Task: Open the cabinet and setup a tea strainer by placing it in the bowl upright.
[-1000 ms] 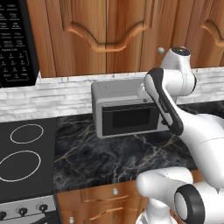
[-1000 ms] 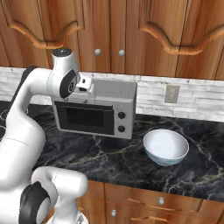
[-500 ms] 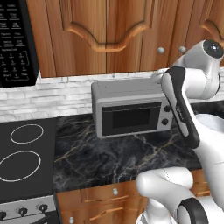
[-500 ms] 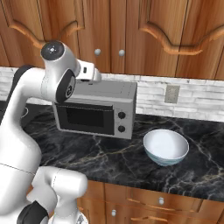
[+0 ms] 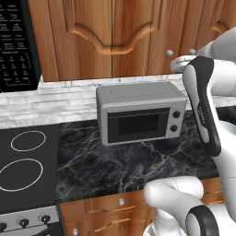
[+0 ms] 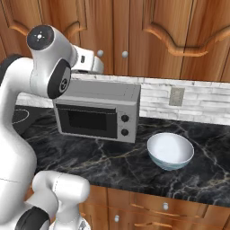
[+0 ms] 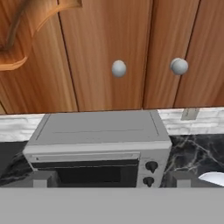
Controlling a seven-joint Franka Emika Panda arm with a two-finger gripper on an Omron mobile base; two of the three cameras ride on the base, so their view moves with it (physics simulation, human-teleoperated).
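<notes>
My gripper is spread wide, holding nothing, raised above the microwave and aimed at the cabinet knobs because the doors are shut. The bowl waits on the table, right of the microwave; strainer presumably inside.

Readable text: none

The black control panel at the upper left of the left base view carries rows of small pale markings, too blurred to read. The grey microwave, its two knobs and the cabinet doors bear no legible label.
</notes>
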